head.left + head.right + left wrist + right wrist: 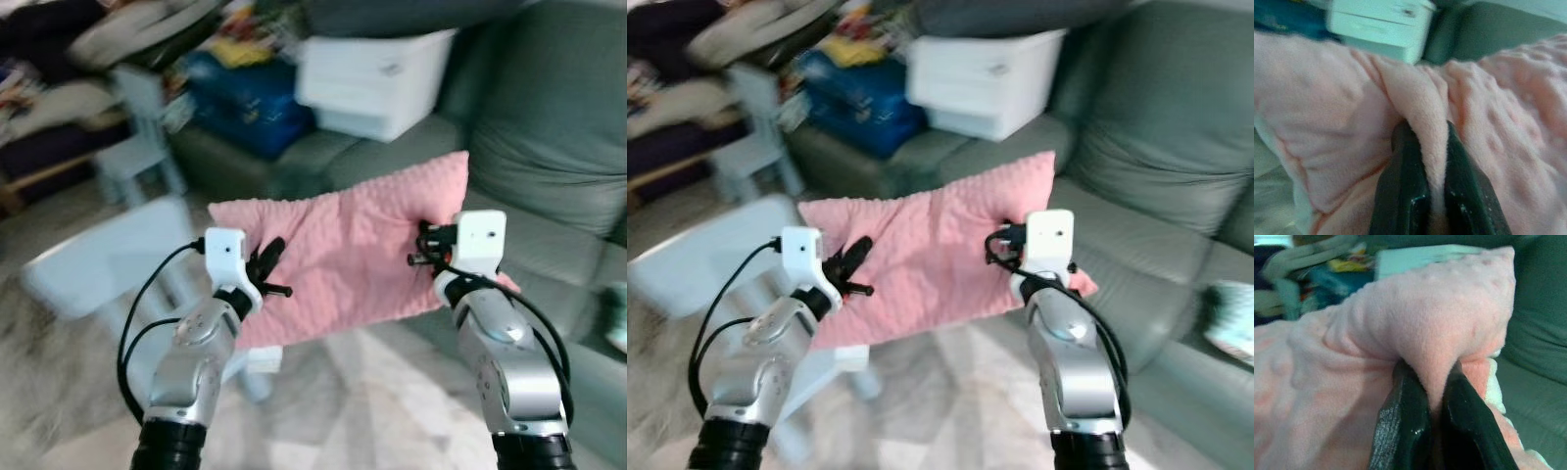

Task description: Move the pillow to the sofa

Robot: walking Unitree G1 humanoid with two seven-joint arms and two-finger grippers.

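A pink bumpy pillow [343, 250] hangs in the air between my two arms, in front of the grey-green sofa [549, 176]. My left gripper [266, 269] is shut on a fold at the pillow's left end; its fingers [1405, 181] pinch pink fabric in the left wrist view. My right gripper [423, 250] is shut on the pillow's right end, and its fingers [1403, 426] squeeze a thick fold in the right wrist view. The pillow's right corner reaches over the sofa seat [549, 264].
A white storage box [377, 78] and a blue bag [245, 103] sit on the sofa's left part. A light blue child's chair [98, 259] stands at the left, with a pale stool [137, 147] in front of it. A teal item [617, 318] lies on the seat's right edge.
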